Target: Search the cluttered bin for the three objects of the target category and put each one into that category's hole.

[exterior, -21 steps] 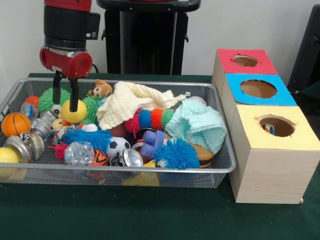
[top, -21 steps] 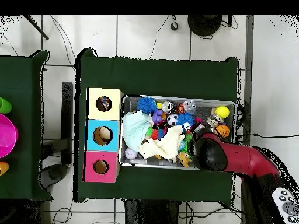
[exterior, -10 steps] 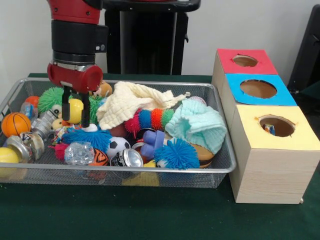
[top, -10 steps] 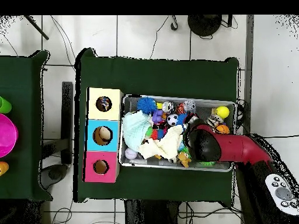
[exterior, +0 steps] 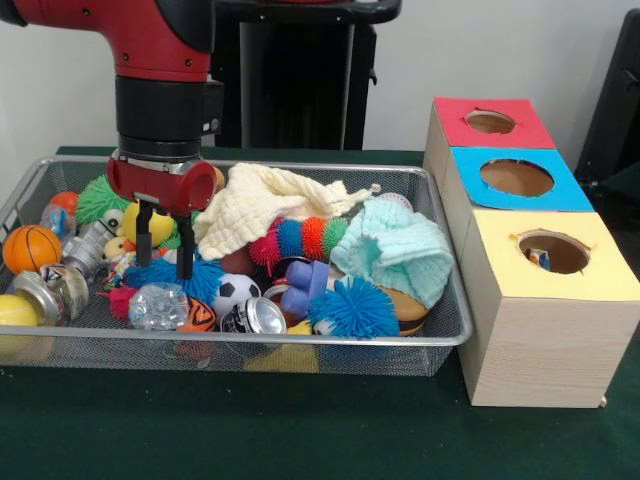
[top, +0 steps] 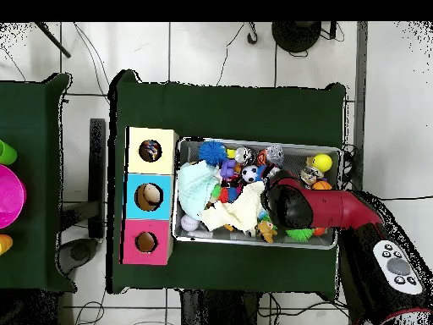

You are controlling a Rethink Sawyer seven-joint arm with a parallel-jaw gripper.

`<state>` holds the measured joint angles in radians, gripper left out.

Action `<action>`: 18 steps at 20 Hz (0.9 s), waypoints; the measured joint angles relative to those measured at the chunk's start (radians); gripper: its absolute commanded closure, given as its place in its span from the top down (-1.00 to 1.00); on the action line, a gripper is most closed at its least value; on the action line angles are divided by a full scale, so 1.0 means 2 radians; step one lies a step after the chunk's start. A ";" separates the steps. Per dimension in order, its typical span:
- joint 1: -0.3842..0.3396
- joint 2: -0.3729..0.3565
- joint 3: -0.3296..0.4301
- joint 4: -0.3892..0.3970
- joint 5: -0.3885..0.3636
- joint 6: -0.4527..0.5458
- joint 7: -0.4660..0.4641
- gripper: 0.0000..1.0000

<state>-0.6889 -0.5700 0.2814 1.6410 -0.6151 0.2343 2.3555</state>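
The wire bin (exterior: 440, 335) holds a jumble of toys, balls, cans and cloths. My gripper (exterior: 164, 246) hangs open over the bin's left part, fingers pointing down just above a blue spiky ball (exterior: 178, 276). A yellow ball (exterior: 132, 222) sits right behind the fingers, which hold nothing. Nearby lie a soccer ball (exterior: 235, 291), a basketball (exterior: 30, 248) and a green spiky ball (exterior: 98, 196). In the overhead view the arm's head (top: 285, 206) covers the gripper. Beside the bin stand the red-topped box (exterior: 490, 122), the blue-topped box (exterior: 516, 178) and the yellow-topped box (exterior: 553, 255), each with a round hole.
A cream cloth (exterior: 262, 203) and a mint knitted cloth (exterior: 395, 246) cover the bin's middle and right. A rainbow spiky caterpillar (exterior: 298, 239) lies between them and a second blue spiky ball (exterior: 352, 308) in front of the mint cloth. In the overhead view the boxes (top: 150, 196) stand left of the bin (top: 254, 142).
The gripper has moved right and toward the camera in the front view and come lower, from beside the yellow ball to above the blue spiky ball. It stays open.
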 measured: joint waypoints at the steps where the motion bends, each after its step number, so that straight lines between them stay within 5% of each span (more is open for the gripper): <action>1: 0.000 0.000 0.000 0.000 -0.001 0.000 0.000 1.00; 18: -0.026 -0.022 0.000 0.006 -0.007 0.000 0.000 1.00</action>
<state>-0.7412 -0.6131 0.2816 1.6529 -0.6301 0.2342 2.3555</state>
